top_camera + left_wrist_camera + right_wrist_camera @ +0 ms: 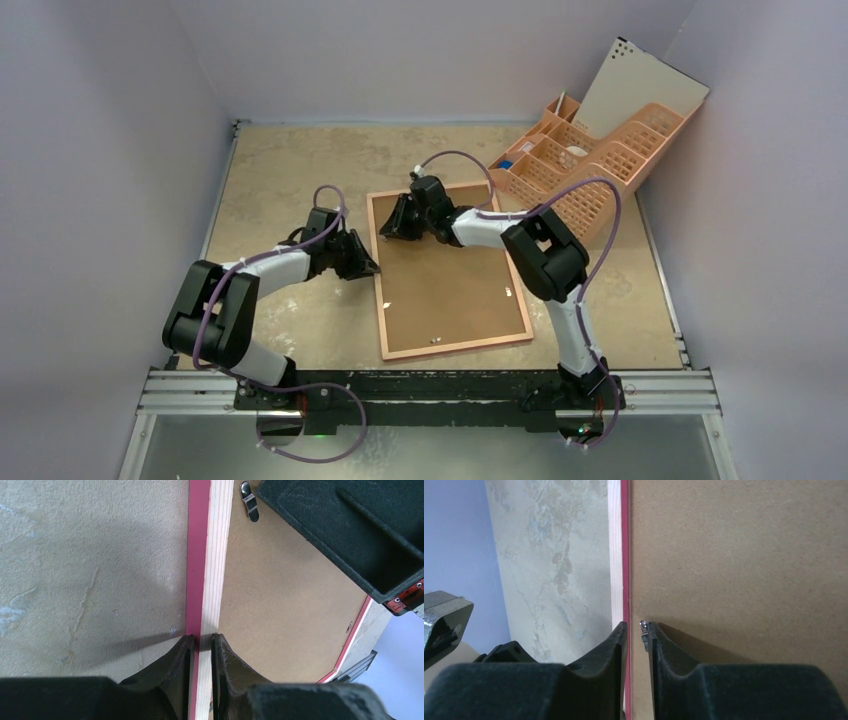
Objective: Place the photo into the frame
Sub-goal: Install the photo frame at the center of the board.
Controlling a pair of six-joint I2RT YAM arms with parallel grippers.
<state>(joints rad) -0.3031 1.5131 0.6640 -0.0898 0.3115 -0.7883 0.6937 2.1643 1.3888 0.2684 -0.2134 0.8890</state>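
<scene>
**A frame (pixel 458 346) lying face down, gripped at one edge**

We see the frame lying flat, back upward, in the middle of a beige tabletop (pixel 290 170). A brown backing board (pixel 450 290) fills its opening. The left end effector (pixel 202 639) is clamped on the frame's left rail, with one finger against the pink outer side and the other on the board's side. The right end effector (pixel 635 626) sits near the frame's far left corner. Its fingers stand slightly apart, straddling a small metal clip, and we cannot tell whether they pinch it. The clip (pixel 249 500) lies on the board near the rail. A peach organiser (pixel 590 165) stands at the far right.
</scene>
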